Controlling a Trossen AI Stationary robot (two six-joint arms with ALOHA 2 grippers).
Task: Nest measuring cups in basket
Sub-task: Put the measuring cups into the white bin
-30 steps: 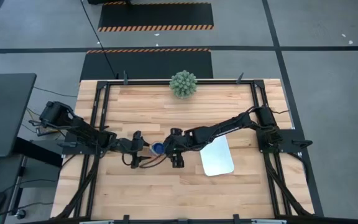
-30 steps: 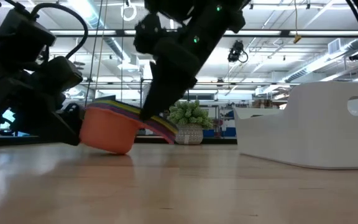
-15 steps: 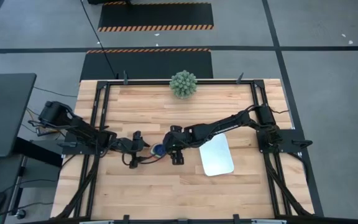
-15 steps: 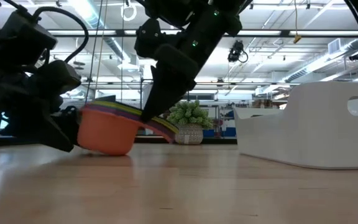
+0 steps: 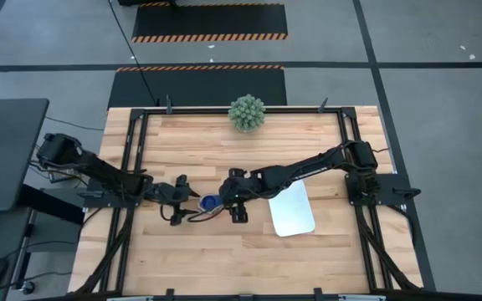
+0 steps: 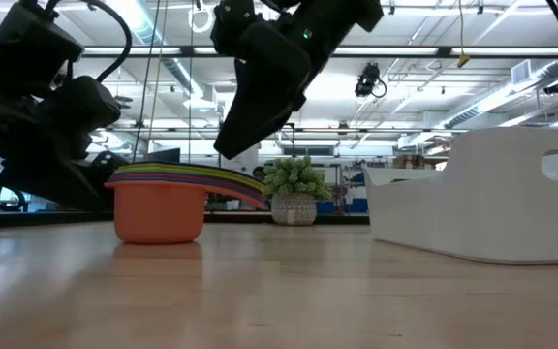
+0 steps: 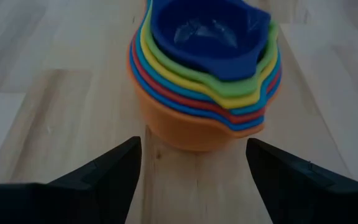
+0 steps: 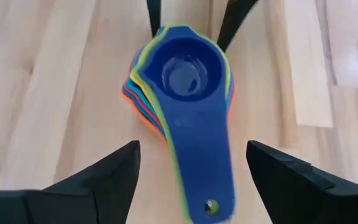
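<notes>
One camera hangs overhead, looking straight down on the whole table (image 5: 249, 251) and both arms. Another sits at tabletop height, facing level across the wood into the room beyond. Each wrist camera looks past its own fingers, close in. All four share the nested measuring cups (image 5: 211, 201) (image 6: 161, 199) (image 7: 204, 74) (image 8: 182, 93); the overhead and low views also share the basket (image 5: 292, 209) (image 6: 492, 194).

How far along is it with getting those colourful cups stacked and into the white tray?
The stacking looks done: the measuring cups sit nested in one pile, dark blue on top, orange at the bottom, upright on the table. Nothing is in hand: the left gripper and right gripper are both open, on either side of the pile. What is left is moving the pile into the white basket, which stands apart from it.
</notes>
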